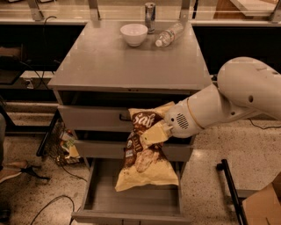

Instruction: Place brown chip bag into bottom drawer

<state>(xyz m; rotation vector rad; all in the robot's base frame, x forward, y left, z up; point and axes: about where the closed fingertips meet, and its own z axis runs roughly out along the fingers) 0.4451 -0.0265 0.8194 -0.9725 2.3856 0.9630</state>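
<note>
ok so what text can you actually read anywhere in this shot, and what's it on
"Sal": white script on the dark panel of the brown chip bag; the rest is hidden by the gripper, which grips the bag above the open bottom drawer.
Small badges on the bag's left edge: too small to read.
Can and bottle on the cabinet top: nothing legible.

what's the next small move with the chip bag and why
Probably lower it straight down: the gripper, shut on the brown chip bag, holds it in front of the upper drawers, its lower edge hanging over the open bottom drawer.
</note>
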